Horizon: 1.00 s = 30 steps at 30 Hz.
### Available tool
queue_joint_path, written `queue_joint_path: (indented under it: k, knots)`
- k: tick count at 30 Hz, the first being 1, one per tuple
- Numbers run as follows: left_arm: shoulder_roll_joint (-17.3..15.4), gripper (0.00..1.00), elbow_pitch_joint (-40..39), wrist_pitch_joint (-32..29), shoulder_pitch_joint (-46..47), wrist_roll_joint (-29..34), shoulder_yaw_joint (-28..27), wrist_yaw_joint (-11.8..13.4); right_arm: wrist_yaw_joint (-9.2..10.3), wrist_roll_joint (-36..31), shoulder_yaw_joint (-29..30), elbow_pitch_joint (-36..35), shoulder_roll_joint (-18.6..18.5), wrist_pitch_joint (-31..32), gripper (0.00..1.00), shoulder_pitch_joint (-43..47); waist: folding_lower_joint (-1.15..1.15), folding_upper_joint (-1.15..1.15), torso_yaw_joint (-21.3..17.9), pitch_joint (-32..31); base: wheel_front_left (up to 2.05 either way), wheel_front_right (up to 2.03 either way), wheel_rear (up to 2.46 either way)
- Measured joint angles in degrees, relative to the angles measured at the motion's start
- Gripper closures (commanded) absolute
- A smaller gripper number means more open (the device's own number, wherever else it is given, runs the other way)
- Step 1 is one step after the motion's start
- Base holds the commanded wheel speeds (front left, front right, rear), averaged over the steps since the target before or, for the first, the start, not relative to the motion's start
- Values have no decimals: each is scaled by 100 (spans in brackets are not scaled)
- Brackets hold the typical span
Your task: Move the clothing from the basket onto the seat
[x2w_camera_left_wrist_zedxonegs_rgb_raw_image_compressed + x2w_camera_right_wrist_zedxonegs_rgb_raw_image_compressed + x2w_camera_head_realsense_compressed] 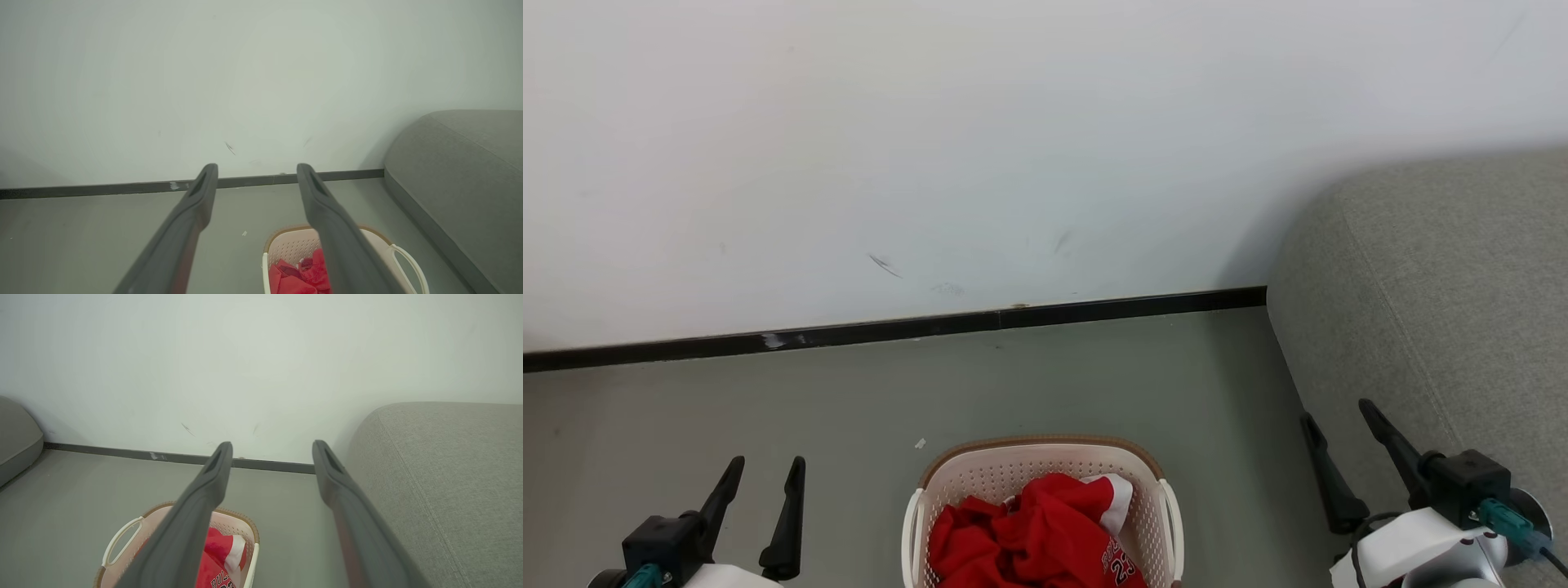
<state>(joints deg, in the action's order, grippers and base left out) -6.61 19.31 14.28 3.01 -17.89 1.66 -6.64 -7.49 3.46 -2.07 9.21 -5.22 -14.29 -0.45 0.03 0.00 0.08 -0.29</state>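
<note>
A cream perforated basket (1013, 469) with a brown rim stands on the floor at the bottom centre of the head view. Crumpled red clothing (1037, 535) with white trim fills it, with "23" lettering showing. The grey fabric seat (1445, 294) rises on the right, beside the basket. My left gripper (769, 469) hangs open at the lower left, left of the basket. Between basket and seat, my right gripper (1339, 412) is open too. Nothing is between either pair of fingers. The left wrist view has the basket (294, 245) and clothing (302, 275); the right wrist view has the basket (239, 524), clothing (216, 559) and seat (449, 469).
A white wall with a dark baseboard (890, 328) runs across behind the basket. Grey floor (768, 400) lies open to the left. A small white scrap (920, 443) lies on the floor near the basket. Another grey cushion edge (16, 437) sits at the right wrist view's far left.
</note>
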Motion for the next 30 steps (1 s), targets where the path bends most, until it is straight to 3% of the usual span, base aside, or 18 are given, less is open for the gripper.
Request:
queue_joint_path:
  k: [30]
  knots:
    - [135,0,265,0,0,88,-102,-15,0,-4,120,190,90,0,0,20,-1,0,-55,131,0,0,0]
